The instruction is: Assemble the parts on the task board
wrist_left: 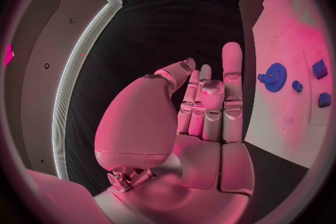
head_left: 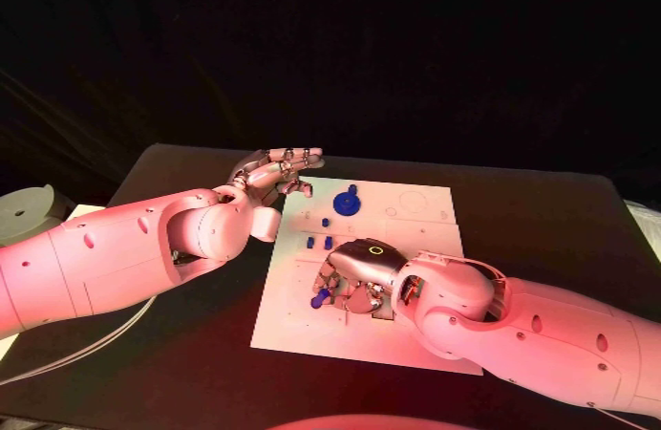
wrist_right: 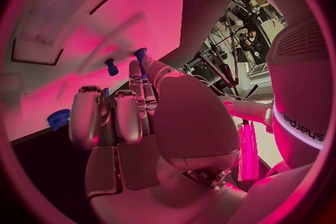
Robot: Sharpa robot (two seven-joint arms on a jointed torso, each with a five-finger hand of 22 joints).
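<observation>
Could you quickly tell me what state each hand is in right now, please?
Left hand: open, holding nothing, at the task board's far left corner.
Right hand: over the board, pinching a small blue part.

Three cameras looking onto one white task board (head_left: 365,287)

The head camera is looking steeply down from the near side at the whole black counter (head_left: 551,210). Each wrist camera is sitting close behind its own hand, the left hand (wrist_left: 203,106) and the right hand (wrist_right: 133,117), looking past the fingers; all three are sharing the board and its blue gear (head_left: 346,203).
</observation>
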